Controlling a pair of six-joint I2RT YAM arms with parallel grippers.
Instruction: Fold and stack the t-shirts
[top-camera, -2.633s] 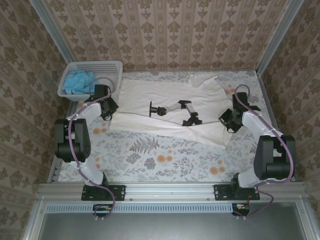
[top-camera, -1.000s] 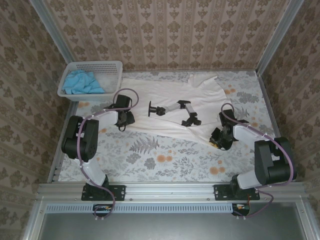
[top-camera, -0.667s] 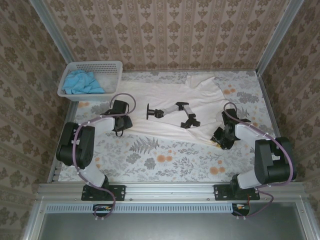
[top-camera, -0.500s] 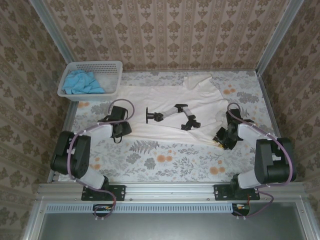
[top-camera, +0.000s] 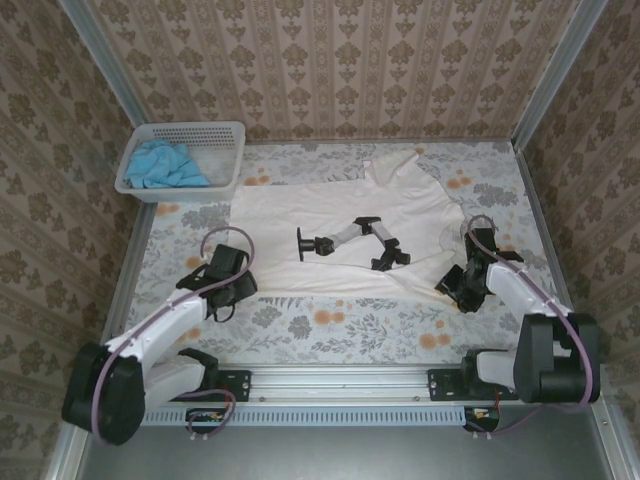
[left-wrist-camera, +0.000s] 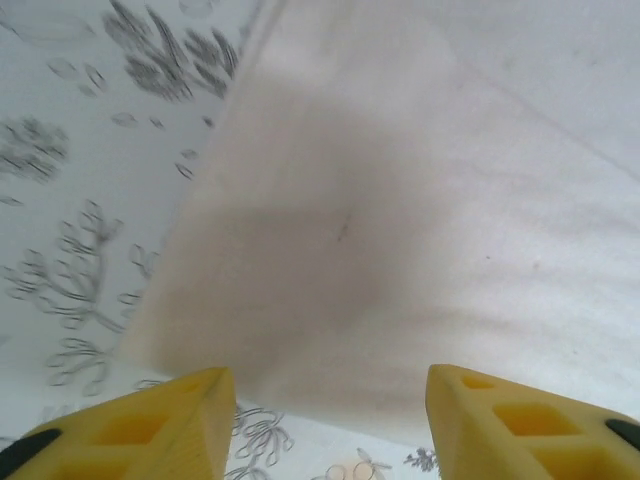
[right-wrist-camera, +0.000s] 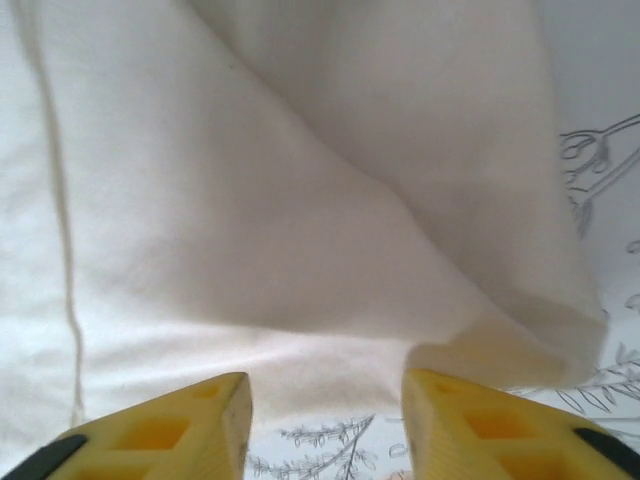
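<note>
Cream-white tee (top-camera: 290, 205) is spread out pretty flat across the middle of the floral table (top-camera: 330, 325), collar end toward the right side, with a black-and-grey shape (top-camera: 350, 235) on its middle (can't tell if that's a print or something sitting on it). The left gripper (left-wrist-camera: 327, 385) is down low at the shirt's near-left corner, yellow fingers (left-wrist-camera: 180, 415) apart, nothing between them, and the hem is just ahead of the tips. Same deal on the other side: the right gripper (right-wrist-camera: 325, 380) sits at the near-right corner, where the cloth has a loose fold in it, jaws apart and gripping nothing. The sky-blue tee (top-camera: 160, 165) is bunched up in the white perforated basket (top-camera: 225, 135) at the far-left corner, well apart from both arms.
</note>
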